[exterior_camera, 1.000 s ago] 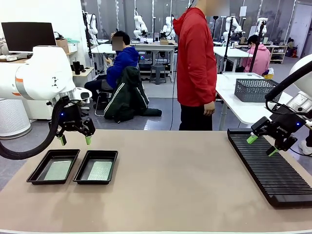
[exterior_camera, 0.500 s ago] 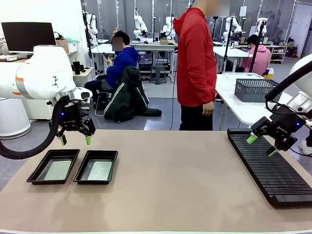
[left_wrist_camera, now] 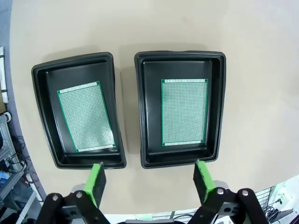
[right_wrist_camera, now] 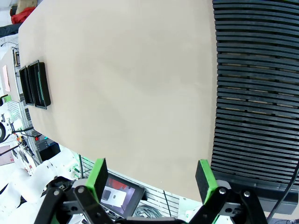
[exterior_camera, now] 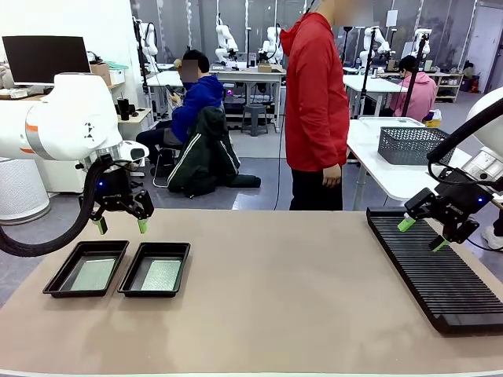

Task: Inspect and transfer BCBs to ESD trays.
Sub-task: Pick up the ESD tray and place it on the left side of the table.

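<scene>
**benchrat:** Left gripper (exterior_camera: 119, 225) in the front view hangs just above the far edge of the two ESD trays (exterior_camera: 119, 269), jaws spread, nothing in them. Right gripper (exterior_camera: 422, 233) is the same deal, wide apart and empty, hovering over the long slotted rack (exterior_camera: 448, 275) on the other end of the counter (exterior_camera: 275, 298). Person in red (exterior_camera: 316, 102) stands at the far side, hands down.

**solderjoe:** And the wrist cams?

**benchrat:** Left wrist view looks straight down: one of the BCBs (left_wrist_camera: 85, 116) lies flat in the left tray (left_wrist_camera: 46, 116), another (left_wrist_camera: 184, 112) in the right tray (left_wrist_camera: 215, 107), both clear of the green fingertips (left_wrist_camera: 96, 179). Right wrist view shows rack slots (right_wrist_camera: 257, 93) that look bare, though I can't see every slot.

**solderjoe:** So transfer's done?

**benchrat:** Looks that way to me. Next would be a final check or backing the arms off, unless more boards get handed over.
</scene>
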